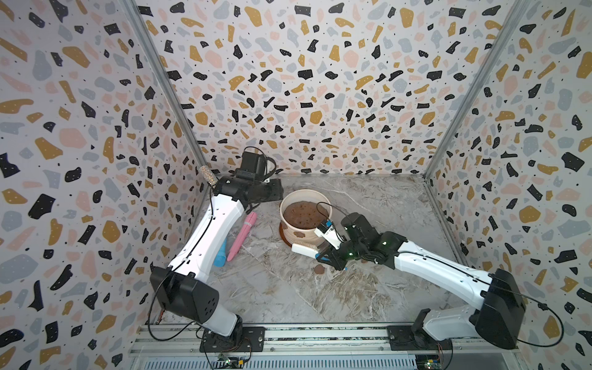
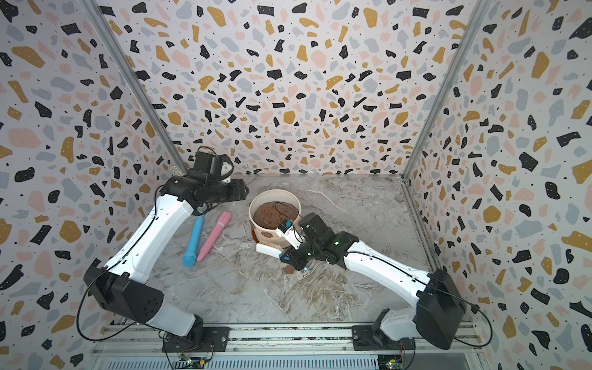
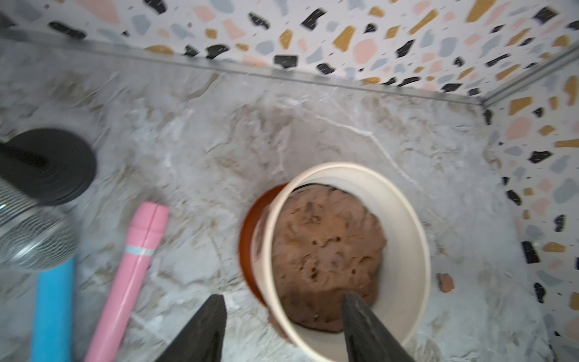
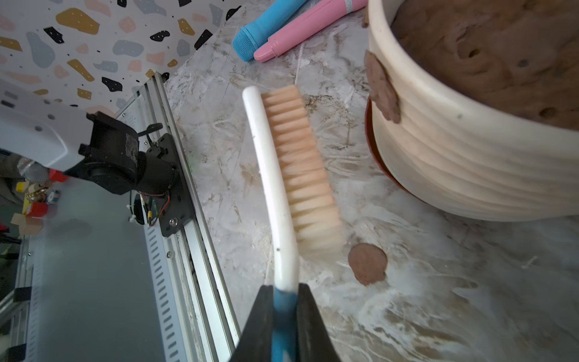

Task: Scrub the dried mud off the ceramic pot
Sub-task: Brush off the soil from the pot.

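Right wrist: pot point(image 4: 470, 163) near jaws

No legible text, brand, number or sign in any view.

Only candidate is the pale teal band point(image 3: 139, 250) round the pink microphone point(image 3: 125, 282), which lies off to one side of the left gripper point(image 3: 283, 296). The band has faint marks on it, too blurred to read. It also shows at the edge of the right wrist view, equally illegible.

The circuit boards point(image 1: 229, 362) at the arm bases show in both top views, but any print on them is too small to make out.
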You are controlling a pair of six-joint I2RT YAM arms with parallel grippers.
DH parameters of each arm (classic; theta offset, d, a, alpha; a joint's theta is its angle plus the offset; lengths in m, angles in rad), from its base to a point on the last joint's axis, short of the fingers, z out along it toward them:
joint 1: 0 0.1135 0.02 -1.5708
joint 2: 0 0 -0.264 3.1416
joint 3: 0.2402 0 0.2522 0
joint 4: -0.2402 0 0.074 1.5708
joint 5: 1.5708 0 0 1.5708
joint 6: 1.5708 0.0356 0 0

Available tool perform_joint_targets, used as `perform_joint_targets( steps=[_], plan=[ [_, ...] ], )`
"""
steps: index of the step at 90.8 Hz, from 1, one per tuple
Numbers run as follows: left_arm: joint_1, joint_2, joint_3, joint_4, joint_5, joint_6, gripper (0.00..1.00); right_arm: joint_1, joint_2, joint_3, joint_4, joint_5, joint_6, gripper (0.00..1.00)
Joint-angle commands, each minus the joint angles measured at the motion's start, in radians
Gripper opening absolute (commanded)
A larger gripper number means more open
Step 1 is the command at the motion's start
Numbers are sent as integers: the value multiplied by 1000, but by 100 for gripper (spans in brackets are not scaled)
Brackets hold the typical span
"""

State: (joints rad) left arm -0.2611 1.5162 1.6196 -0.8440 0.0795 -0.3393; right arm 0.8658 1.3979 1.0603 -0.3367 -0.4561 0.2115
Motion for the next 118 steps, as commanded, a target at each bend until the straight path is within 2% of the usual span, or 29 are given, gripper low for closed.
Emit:
perform_joint_targets(
  steps=[1,17,37,54,76,93,102,118],
  plan=[
    [94,-91,-100,34,55,81,64,2,23,76,35,67,107,0],
    [184,-147,-231,20,70,109,65,2,110,167,-32,144,115,0],
    [221,-216,-314,60,65,141,66,-4,140,192,-54,250,184,0],
    [223,-239,-323,60,69,152,65,-74,73,72,-21,250,256,0],
    [221,-240,-329,61,43,155,63,-110,-7,-40,-84,220,215,0],
    [213,-242,-313,62,81,214,62,-123,-98,-134,-115,202,197,0],
    [179,-247,-295,57,83,297,62,-129,-163,-179,-160,203,180,0],
    [86,-233,-229,-12,348,648,61,-140,-315,-224,-290,216,157,0]
  ],
)
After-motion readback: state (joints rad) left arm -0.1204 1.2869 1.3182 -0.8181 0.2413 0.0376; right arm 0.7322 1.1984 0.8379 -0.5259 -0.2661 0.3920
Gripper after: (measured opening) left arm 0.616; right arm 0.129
